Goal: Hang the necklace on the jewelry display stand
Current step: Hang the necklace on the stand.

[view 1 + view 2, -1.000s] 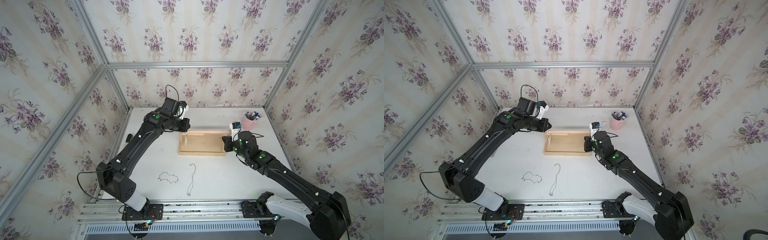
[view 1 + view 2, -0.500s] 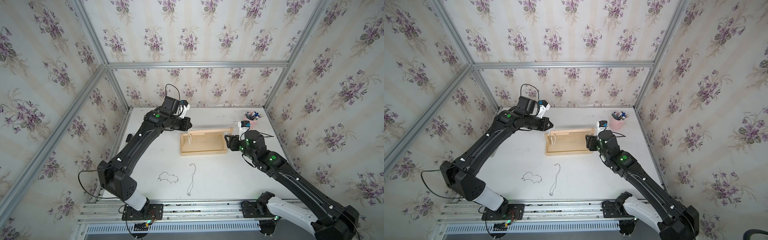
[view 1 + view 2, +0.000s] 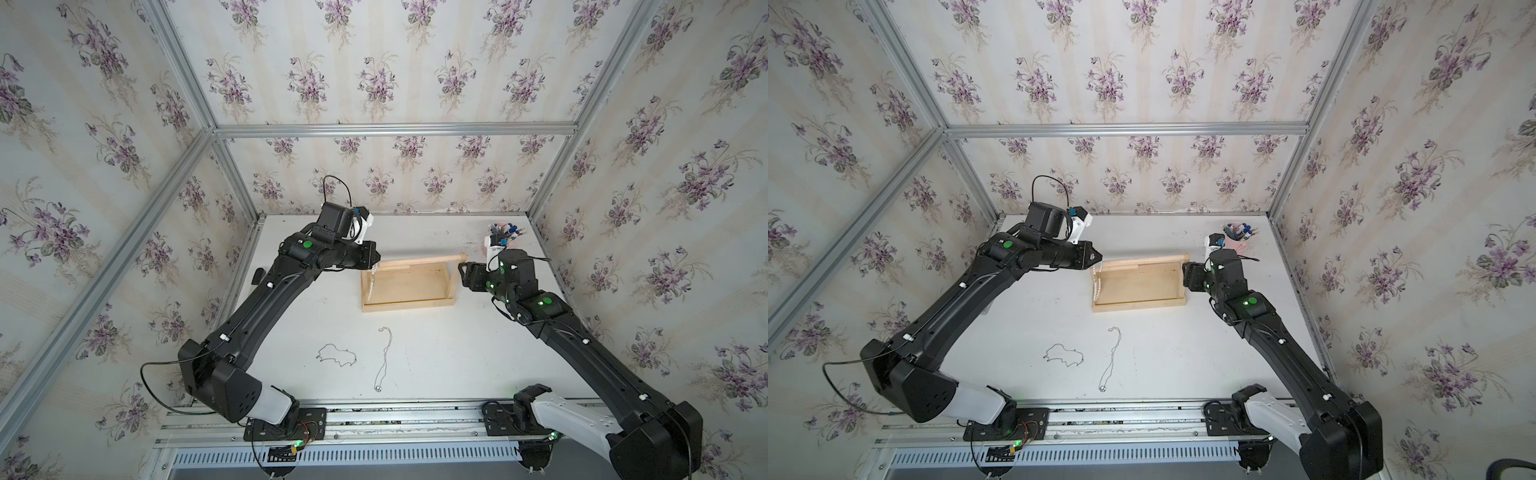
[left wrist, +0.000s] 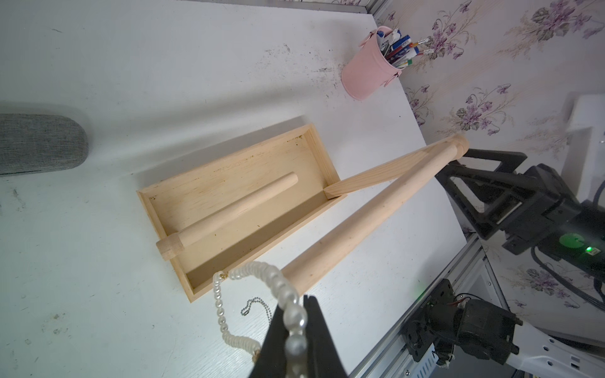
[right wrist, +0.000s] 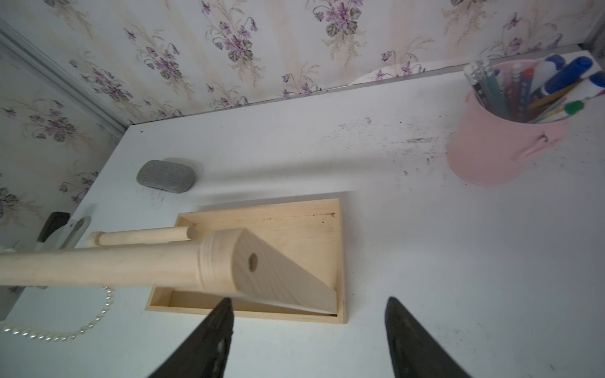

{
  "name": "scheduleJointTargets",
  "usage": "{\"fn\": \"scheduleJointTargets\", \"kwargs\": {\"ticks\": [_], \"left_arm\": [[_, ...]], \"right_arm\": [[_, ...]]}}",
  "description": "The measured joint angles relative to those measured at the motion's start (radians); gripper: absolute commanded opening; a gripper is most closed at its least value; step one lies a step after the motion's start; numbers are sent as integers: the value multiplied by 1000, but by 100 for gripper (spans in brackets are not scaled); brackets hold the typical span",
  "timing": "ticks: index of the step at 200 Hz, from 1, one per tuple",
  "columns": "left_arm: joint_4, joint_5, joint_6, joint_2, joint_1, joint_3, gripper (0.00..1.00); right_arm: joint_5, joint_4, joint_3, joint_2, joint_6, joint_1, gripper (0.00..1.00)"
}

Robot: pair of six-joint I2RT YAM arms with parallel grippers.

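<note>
- Closest to the arm bases, two thin chains lie loose on the table (image 3: 457, 357). There's a dark tangled chain (image 3: 337, 356) and a straighter silver chain (image 3: 385, 357), both well apart from the stand. They look harmless for now, but a low sweep of either arm could drag them.
- Next back is the jewelry display stand (image 3: 409, 286), sitting mid-table. Its base tray (image 4: 262, 163) has nothing lying in it. In both top views the pearl strand just dangles over its left end.
- The left gripper (image 4: 293, 314) is clamped tight on the pearl necklace (image 4: 262, 268), right at the left end of the top rail (image 4: 376, 210). Honestly I can't tell whether the loop is actually around the rail or only draped in front of it.
- Biggest risk imo is releasing before the loop is properly over the rail. Pearls are slick and heavy, so they'd slide off the end and land in the tray or on the table.
- Second risk is tugging. The right gripper (image 5: 309, 299) has its jaws wide apart beside the right upright (image 5: 278, 278) and is holding nothing, so nothing braces the stand. It looks light, so a snagged strand could skid or tip it, and so could a bump from those open fingers.
- Farthest back, the pink cup (image 5: 501, 153) in the right corner is stuffed with pens and markers. It's near the right wrist, so a careless swing could knock it over.
- The grey pouch (image 5: 165, 176) sits near the back wall on the left, out of the way.
</note>
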Motion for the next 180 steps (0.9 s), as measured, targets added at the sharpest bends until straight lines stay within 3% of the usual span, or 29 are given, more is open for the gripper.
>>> {"fn": "scheduleJointTargets", "kwargs": {"ticks": [94, 180], "left_arm": [[93, -89, -136, 43, -103, 33, 4], [184, -180, -230, 188, -246, 140, 6]], "right_arm": [[-40, 21, -37, -97, -40, -9, 73], [-23, -19, -68, -171, 17, -46, 73]]}}
